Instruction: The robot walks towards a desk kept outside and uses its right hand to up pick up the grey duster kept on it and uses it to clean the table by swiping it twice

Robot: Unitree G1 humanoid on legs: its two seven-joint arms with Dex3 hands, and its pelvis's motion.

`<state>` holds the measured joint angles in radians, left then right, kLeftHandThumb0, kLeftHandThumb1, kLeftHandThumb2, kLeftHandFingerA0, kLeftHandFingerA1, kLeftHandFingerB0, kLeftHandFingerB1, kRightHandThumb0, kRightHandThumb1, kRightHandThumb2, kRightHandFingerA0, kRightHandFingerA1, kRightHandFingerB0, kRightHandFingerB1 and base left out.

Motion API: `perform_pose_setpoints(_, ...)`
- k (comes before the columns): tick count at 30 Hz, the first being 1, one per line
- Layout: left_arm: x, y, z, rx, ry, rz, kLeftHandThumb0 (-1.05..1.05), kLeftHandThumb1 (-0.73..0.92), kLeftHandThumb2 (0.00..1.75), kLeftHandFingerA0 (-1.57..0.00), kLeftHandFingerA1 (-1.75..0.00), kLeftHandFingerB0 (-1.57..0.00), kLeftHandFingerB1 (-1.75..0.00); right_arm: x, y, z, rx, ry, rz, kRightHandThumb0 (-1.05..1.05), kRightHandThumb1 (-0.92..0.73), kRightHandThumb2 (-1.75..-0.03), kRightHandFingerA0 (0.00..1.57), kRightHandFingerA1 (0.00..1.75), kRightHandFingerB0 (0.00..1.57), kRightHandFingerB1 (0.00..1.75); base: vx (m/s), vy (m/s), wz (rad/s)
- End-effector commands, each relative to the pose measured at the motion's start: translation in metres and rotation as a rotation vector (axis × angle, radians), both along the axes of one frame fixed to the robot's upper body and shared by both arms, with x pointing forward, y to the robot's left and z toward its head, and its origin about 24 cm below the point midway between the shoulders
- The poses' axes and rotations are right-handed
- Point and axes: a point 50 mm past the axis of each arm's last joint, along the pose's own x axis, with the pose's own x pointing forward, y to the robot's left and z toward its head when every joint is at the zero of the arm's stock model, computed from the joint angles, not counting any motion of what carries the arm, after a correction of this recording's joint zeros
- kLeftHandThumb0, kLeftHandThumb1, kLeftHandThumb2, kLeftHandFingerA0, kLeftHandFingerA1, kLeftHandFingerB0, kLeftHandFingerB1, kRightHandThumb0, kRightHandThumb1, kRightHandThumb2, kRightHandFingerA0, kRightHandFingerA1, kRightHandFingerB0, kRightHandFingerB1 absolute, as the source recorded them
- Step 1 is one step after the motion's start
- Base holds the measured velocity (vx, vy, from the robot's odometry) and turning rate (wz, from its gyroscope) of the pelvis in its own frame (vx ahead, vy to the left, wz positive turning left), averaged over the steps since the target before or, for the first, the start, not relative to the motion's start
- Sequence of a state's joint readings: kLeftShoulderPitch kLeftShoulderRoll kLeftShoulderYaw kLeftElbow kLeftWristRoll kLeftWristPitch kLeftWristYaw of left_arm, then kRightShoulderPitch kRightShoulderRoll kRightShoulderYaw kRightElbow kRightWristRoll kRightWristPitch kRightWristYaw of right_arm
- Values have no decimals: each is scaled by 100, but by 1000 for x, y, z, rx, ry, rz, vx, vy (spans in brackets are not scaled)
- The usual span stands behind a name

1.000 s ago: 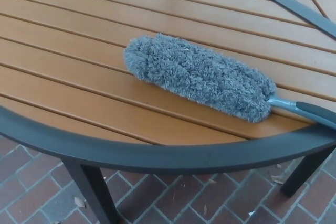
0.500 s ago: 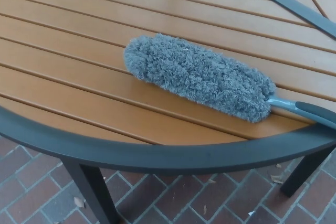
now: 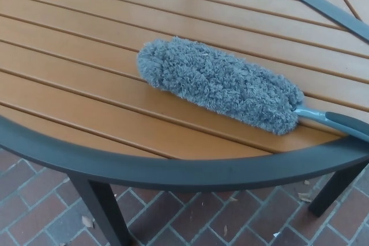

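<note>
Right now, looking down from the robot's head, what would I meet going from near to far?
Brick floor → table's dark curved rim → grey duster lying on the wooden slats → dark bar across the far tabletop.

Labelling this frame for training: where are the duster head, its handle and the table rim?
duster head (image 3: pixel 219 83), head view, middle of the fluffy grey pile.
handle (image 3: pixel 340 122), head view, grey-blue shaft.
table rim (image 3: pixel 173 170), head view, dark curved edge.

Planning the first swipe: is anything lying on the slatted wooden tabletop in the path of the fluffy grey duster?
Nothing visible does. The fluffy grey duster lies alone on the orange slatted wooden tabletop, its handle pointing right. The slats around it are bare. Neither robot hand is in view.
</note>
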<state>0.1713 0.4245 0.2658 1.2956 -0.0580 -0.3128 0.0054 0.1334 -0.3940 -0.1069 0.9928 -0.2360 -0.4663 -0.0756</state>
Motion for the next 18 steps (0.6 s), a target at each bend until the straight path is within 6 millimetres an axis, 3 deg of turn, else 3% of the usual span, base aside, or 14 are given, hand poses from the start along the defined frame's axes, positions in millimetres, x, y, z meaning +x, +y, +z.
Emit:
perform_pose_setpoints(1, -2, 5, 4, 18, -17, 4, -29, 54, 58, -87, -50, -88, -49, -3, -4, 4, 38, -27, -24, -23, -66, -60, 63, 42, 53, 42, 0, 0, 0)
perform_pose_setpoints(18, -4, 5, 5, 29, 0, -12, -36, 43, 56, -90, -56, -84, -48, -5, -3, 3, 61, -19, -19, -23, -63, -59, 64, 43, 52, 42, 0, 0, 0)
